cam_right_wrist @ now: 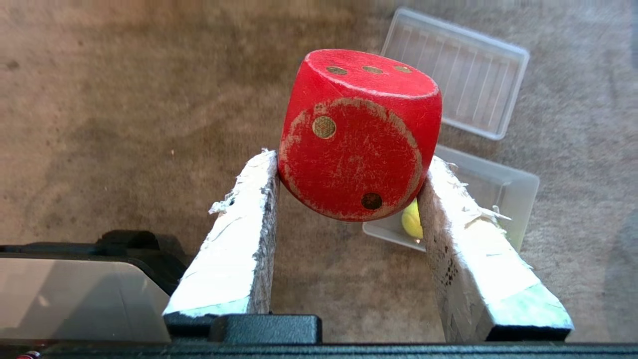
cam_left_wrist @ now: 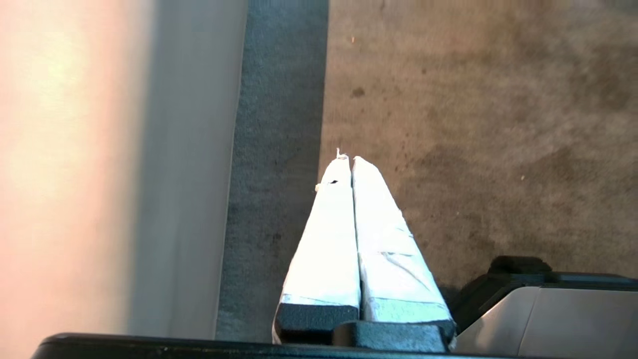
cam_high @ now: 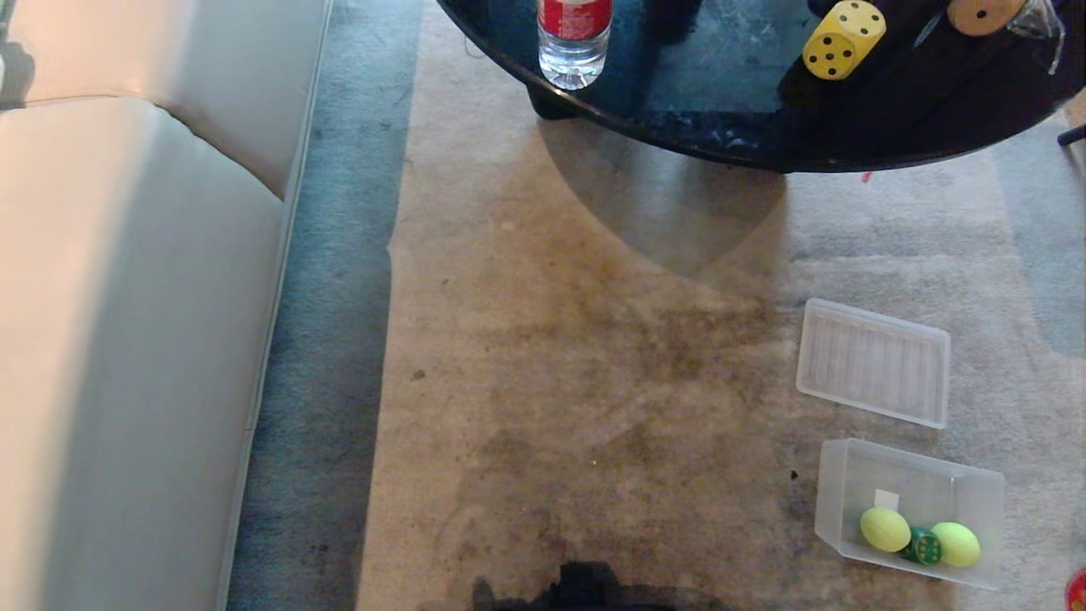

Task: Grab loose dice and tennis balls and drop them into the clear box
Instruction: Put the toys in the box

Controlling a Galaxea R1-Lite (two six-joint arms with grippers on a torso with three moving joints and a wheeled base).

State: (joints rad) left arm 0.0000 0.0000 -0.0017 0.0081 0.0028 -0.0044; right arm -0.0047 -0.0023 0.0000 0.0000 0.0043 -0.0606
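Carrying the red die [cam_right_wrist: 360, 134] to the clear box [cam_right_wrist: 503, 192].
My right gripper [cam_right_wrist: 349, 174] is clamping it above the carpet [cam_right_wrist: 124, 124]; next I need the box's open top beneath.

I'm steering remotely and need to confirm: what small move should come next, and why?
Probably carry the right gripper over the clear box before releasing: it is shut on the red die, and the box sits open-topped on the carpet, off to one side of the die.
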